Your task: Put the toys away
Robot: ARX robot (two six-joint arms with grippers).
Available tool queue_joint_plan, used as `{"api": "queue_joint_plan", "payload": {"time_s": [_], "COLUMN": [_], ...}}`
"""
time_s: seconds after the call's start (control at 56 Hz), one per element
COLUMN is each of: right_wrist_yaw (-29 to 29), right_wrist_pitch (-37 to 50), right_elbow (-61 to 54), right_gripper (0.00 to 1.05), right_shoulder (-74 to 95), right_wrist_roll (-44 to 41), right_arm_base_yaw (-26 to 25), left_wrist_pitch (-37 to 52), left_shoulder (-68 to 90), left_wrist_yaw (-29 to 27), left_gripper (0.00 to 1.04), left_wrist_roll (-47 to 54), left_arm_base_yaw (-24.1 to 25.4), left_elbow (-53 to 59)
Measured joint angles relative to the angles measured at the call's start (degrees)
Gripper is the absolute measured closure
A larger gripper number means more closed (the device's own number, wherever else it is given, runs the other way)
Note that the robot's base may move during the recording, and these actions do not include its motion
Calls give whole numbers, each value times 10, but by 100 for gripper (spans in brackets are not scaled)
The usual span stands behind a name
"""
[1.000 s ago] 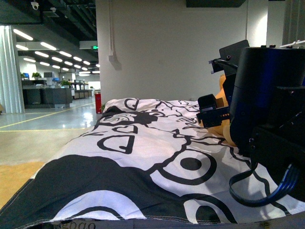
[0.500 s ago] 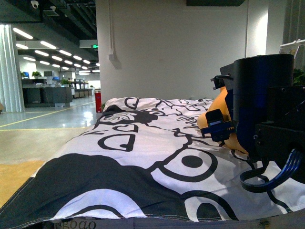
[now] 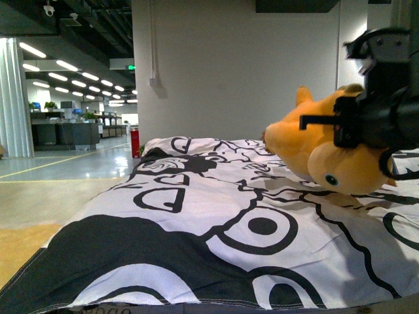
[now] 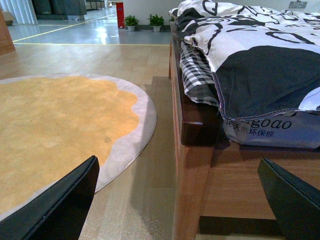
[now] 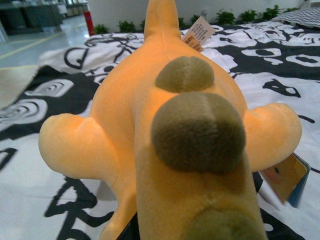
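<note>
We hold the plush toy [image 3: 314, 150] clenched in our right tool [image 3: 344, 124], clear of the bed [image 3: 196, 216] at the right. Our left tool [image 4: 175, 210] hangs spread wide, gripping nothing. We judge the pickup done. No storage place shows, so carrying and dropping remain.

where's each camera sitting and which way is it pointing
Front: on the robot's body, low, facing across the black-and-white duvet to a white wall; right gripper holds the orange plush toy.
Left wrist: on the left arm beside the bed, facing the wooden bed frame and a round orange rug; left gripper open, empty.
Right wrist: on the right arm, close along the plush toy; almost no gripper shows.
Shared: front and right wrist show the plush toy; all three show the duvet.
</note>
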State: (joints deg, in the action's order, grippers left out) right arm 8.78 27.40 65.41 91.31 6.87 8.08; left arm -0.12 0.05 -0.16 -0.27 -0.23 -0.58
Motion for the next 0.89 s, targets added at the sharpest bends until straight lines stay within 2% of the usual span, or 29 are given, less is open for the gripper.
{"api": "queue_joint_plan", "payload": {"time_s": [0.125, 0.429, 0.75, 0.893], "right_wrist_yaw": [-87, -239, -354, -374], "right_wrist_pitch": [-11, -40, -91, -119], "right_elbow": [-65, -193, -296, -324], "right_gripper": [97, 97, 97, 97], "right_shoulder": [-120, -314, -495, -551], "right_wrist_roll": [60, 163, 236, 257], "right_arm_base_yaw": [-57, -162, -258, -289], "left_wrist_pitch": [0, 0, 0, 0], "left_shoulder": [0, 0, 0, 0], "left_wrist_yaw": [0, 0, 0, 0], "left_gripper": [6, 6, 6, 6], "left_wrist_roll": [0, 0, 0, 0], "left_arm_base_yaw": [0, 0, 0, 0], "left_elbow": [0, 0, 0, 0]}}
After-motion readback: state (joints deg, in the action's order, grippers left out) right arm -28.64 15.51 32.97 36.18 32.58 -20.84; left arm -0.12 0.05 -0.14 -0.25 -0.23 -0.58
